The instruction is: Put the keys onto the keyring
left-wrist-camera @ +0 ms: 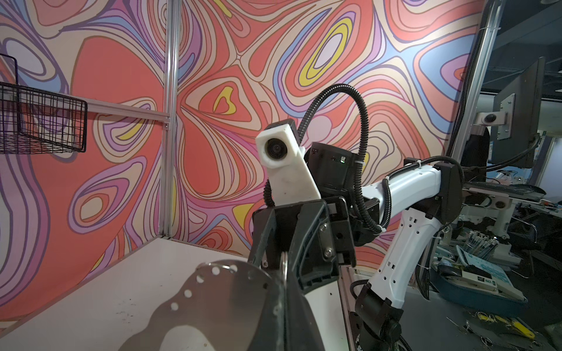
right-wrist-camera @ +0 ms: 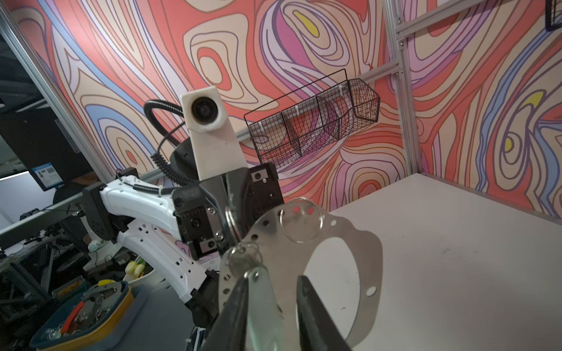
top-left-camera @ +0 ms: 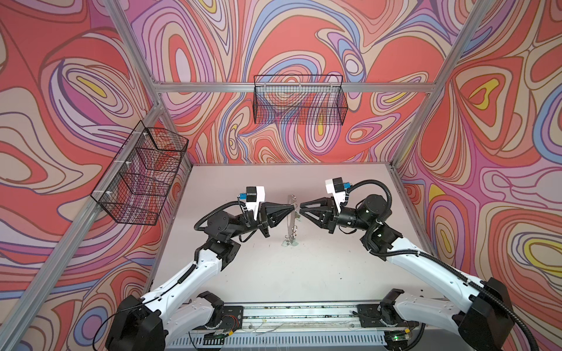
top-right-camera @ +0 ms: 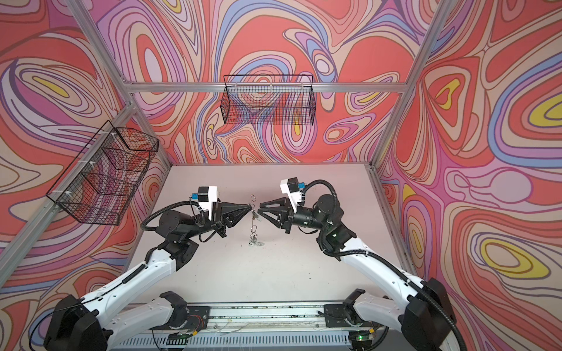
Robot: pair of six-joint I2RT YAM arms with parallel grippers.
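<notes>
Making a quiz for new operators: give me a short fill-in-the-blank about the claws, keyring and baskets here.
1. Of the left claw and right claw, only the ___ one grips the keyring.
2. The keyring is held ___, not lying flat.
3. The right claw's jaws stand ___, not shut.
4. In all, ___ black wire baskets hang here.
Missing words: left; upright; open; two.

2 wire baskets [top-left-camera: 299, 100], pale tbl [top-left-camera: 304, 267]

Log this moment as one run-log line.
left gripper: shut on keyring rim | keyring: upright on edge over table | right gripper: open, facing left gripper across keyring | keys: hanging on rim loops
</notes>
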